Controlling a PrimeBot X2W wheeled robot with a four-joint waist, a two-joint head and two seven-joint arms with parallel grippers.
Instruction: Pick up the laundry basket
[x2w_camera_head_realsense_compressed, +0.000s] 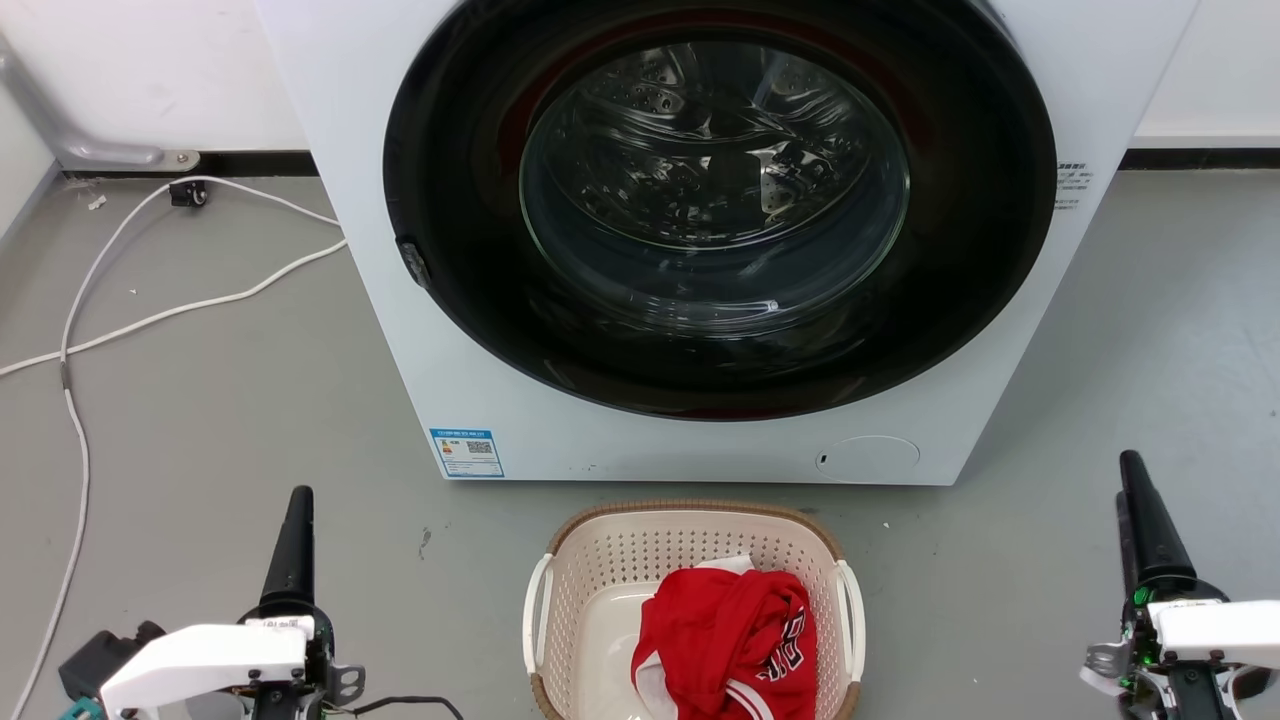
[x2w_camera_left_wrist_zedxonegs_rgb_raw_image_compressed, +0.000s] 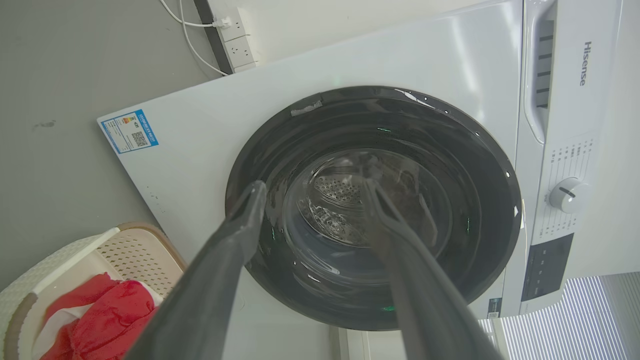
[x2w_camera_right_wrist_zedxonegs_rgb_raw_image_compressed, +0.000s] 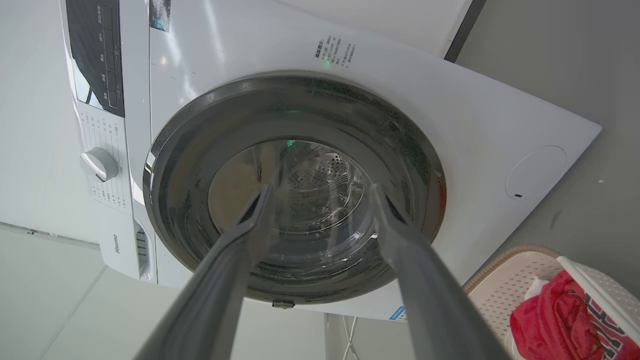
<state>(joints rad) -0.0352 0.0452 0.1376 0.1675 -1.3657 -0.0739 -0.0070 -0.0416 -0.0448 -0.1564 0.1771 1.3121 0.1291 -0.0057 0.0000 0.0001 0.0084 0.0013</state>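
Approach step, seemingly; no grasp yet. Beyond both sets of fingers: large white front-loading washing machine (x2w_camera_head_realsense_compressed: 380, 330). Between them, on the grey floor (x2w_camera_head_realsense_compressed: 200, 430): cream perforated plastic laundry basket (x2w_camera_head_realsense_compressed: 620, 560), brown woven rim, red garment (x2w_camera_head_realsense_compressed: 730, 640) inside. Left gripper (x2w_camera_left_wrist_zedxonegs_rgb_raw_image_compressed: 314, 186) and right gripper (x2w_camera_right_wrist_zedxonegs_rgb_raw_image_compressed: 320, 189): fingers spread wide, holding nothing, well apart from the white side handles (x2w_camera_head_realsense_compressed: 535, 610). Next, probably: swing inward and down onto those handles. From the wrists: washer's round dial (x2w_camera_left_wrist_zedxonegs_rgb_raw_image_compressed: 567, 195). From the head: both handles together.
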